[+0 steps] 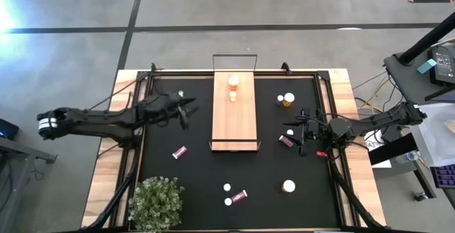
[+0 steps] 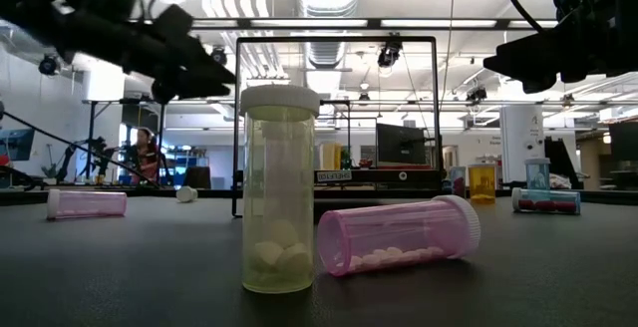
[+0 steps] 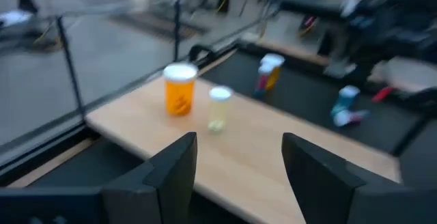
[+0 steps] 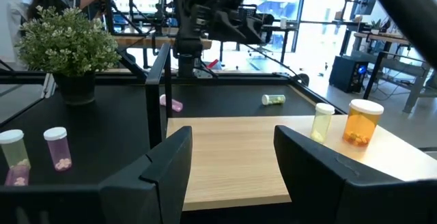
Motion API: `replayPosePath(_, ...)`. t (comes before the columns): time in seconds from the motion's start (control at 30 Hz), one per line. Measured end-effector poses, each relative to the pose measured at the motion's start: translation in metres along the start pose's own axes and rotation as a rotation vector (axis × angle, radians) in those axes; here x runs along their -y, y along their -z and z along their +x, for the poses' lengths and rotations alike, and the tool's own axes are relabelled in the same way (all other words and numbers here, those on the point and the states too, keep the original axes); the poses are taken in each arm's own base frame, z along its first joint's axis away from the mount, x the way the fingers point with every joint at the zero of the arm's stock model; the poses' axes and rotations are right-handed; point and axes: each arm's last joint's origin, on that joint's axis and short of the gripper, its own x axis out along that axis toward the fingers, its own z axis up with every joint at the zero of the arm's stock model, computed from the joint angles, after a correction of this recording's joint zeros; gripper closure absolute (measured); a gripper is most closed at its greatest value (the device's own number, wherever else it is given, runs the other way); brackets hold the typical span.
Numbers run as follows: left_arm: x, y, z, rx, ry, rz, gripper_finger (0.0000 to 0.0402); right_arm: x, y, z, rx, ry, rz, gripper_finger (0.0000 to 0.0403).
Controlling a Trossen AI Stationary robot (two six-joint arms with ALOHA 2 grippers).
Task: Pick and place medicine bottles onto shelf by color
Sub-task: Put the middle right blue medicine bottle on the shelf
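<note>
Both claws are seen spread and empty above the black table (image 1: 163,190). The left claw (image 1: 186,109) hangs just off the left long edge of the shelf (image 1: 234,123), about midway along it; the right claw (image 1: 304,130) hangs off the right edge, nearer the shelf's front end.

Two bottles are already stood on the far end of the shelf: an amber bottle (image 1: 233,82) and a slim pale bottle (image 1: 232,96) just in front of it. The rest are scattered on the table.

The blue-tinted bottle (image 1: 286,141) lying on its side is found just beside the right claw, between it and the shelf, its long axis slanted across the table. The right arm is judged much the nearer to it, and to the amber bottle (image 1: 288,99) and the blue-tinted one (image 1: 280,100) standing farther back. A pink bottle (image 1: 179,152) lying on the left half is closer to the left claw, towards the front.

A potted plant (image 1: 157,203) is set at the front left corner.
</note>
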Motion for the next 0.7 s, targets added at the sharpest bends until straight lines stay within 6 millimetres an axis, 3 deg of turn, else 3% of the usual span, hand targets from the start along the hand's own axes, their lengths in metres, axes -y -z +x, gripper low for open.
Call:
replayPosePath(0.27,-0.004,0.023,-0.024,0.048,0.166,0.121,0.0203,0.0,0.0,0.0,-0.001,0.0,0.0,0.0204)
replayPosePath(0.7,-0.007,0.027,-0.031,0.101,0.175,0.112,0.0203,0.0,0.0,0.0,0.0,0.0,0.0,0.0204)
